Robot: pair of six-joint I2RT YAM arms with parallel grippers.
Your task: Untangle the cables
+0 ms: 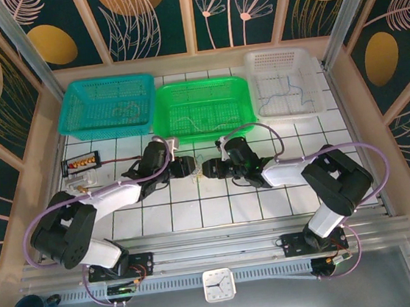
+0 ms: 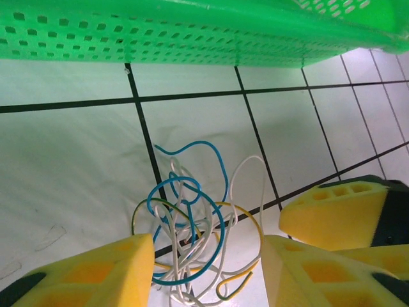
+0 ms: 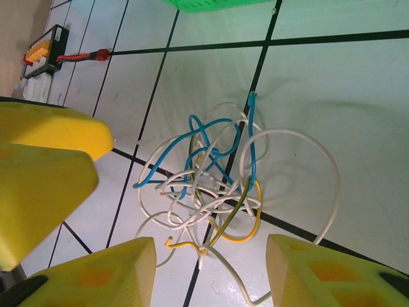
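Facing each other tip to tip over the white tiled bench (image 1: pixel 197 214), the left claw (image 1: pixel 189 167) and right claw (image 1: pixel 207 170) both have their fingers spread apart, gripping nothing. Between each claw's fingers lie the cables (image 3: pixel 217 185), a loose clump of blue, white and yellow strands. A green basket (image 2: pixel 192 38) sits just beyond the claws.

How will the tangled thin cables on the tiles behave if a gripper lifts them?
Probably floppy and light: the cables are thin and lie in loose curls. The blue, white and yellow loops interlock, so they would likely rise together.
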